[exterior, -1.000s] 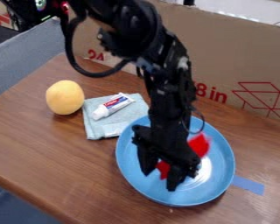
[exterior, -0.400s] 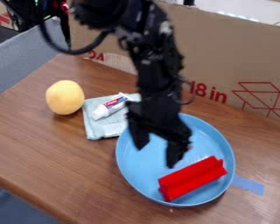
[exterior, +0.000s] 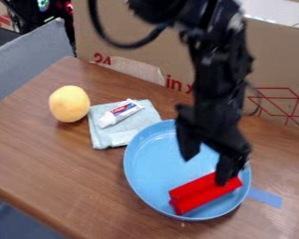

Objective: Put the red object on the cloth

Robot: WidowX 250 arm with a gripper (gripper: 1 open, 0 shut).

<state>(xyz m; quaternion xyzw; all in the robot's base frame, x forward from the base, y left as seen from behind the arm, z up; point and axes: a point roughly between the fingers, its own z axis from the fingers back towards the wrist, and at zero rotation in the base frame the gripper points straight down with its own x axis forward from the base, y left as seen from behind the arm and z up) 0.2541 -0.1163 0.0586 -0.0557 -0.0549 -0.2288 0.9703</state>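
The red object (exterior: 205,189), a bright red ridged bar, lies in the right part of the big blue plate (exterior: 149,166). My gripper (exterior: 208,159) hangs just above the bar's upper right end, open, with nothing between its fingers. The cloth (exterior: 112,133), a small pale blue-green folded square, lies on the table left of the plate. A white toothpaste tube with a red label (exterior: 124,114) rests on the cloth's far edge.
An orange round fruit (exterior: 68,103) sits at the left of the wooden table. A large cardboard box (exterior: 271,56) stands along the back. A strip of blue tape (exterior: 267,196) is stuck on the table right of the plate.
The arm has swung from the plate's left side to its right. The red bar, hidden behind the gripper a second ago, now lies free in the plate.
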